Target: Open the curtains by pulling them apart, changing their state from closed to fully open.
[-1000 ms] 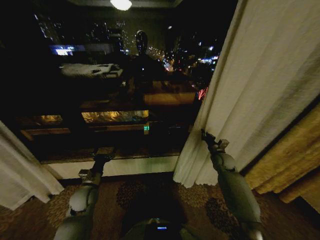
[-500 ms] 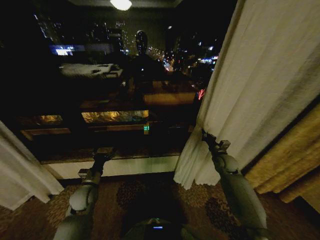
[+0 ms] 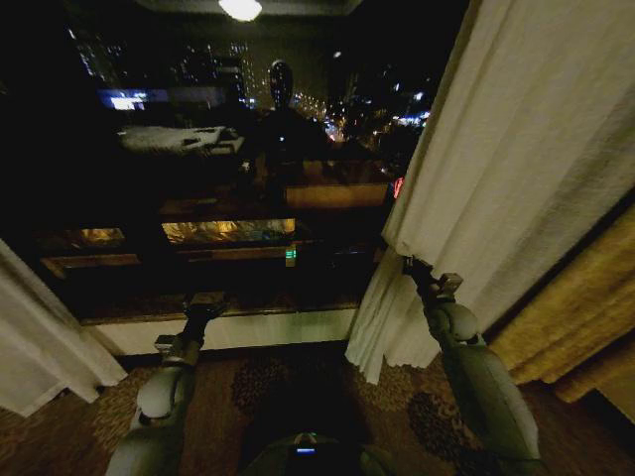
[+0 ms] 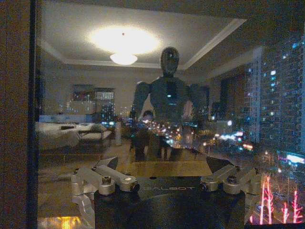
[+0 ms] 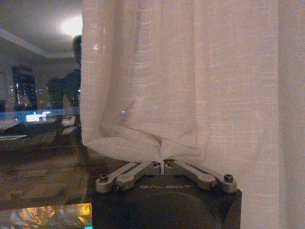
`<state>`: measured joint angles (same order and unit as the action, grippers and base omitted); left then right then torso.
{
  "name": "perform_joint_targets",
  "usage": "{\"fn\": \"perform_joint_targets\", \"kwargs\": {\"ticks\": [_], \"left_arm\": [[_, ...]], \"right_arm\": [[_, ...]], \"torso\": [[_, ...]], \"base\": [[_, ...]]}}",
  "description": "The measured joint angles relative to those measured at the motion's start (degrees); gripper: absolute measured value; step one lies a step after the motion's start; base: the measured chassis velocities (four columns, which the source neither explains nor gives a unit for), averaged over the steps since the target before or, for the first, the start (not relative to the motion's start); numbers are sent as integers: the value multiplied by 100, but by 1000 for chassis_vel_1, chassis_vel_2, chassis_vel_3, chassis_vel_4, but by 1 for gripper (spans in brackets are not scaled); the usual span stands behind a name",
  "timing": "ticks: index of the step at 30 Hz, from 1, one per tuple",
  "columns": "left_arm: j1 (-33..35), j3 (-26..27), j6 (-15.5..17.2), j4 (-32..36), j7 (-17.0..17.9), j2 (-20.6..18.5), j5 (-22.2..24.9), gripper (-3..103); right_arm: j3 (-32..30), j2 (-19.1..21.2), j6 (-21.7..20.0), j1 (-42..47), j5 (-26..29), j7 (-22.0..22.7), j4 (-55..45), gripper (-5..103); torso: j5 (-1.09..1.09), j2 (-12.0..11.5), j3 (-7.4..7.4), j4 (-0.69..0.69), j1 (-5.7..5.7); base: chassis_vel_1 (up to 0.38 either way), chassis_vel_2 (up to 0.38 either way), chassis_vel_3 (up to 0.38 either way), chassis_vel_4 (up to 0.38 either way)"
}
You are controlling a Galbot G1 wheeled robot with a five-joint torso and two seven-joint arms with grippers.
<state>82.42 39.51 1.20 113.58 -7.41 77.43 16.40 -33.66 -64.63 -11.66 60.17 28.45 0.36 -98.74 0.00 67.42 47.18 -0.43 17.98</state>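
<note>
Pinching the right curtain (image 5: pixel 157 86), the right gripper (image 5: pixel 163 164) fully closed.

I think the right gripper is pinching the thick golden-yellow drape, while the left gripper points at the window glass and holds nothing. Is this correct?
Not quite. The right gripper is shut on the sheer cream-white curtain, not on the golden-yellow drape, which hangs untouched farther to the robot's right. The right wrist view shows the thin cloth bunched between the fingers. The rest holds: the left gripper faces the window glass and holds nothing.
</note>
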Motion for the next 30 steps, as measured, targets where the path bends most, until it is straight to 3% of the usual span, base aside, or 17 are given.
{"fn": "perform_joint_targets", "kwargs": {"ticks": [16, 30], "left_arm": [[-28, -10, -1, -19, -3, -15, 13, 100], [-60, -20, -5, -20, -8, -29, 37, 100]], "right_arm": [[-42, 25, -173, 99, -16, -34, -118, 0], [-103, -35, -162, 184, -27, -41, -237, 0]], "torso": [[0, 0, 0, 0, 0], [1, -2, 0, -1, 1]], "base": [[-18, -10, 12, 13], [-129, -121, 129, 117]]}}
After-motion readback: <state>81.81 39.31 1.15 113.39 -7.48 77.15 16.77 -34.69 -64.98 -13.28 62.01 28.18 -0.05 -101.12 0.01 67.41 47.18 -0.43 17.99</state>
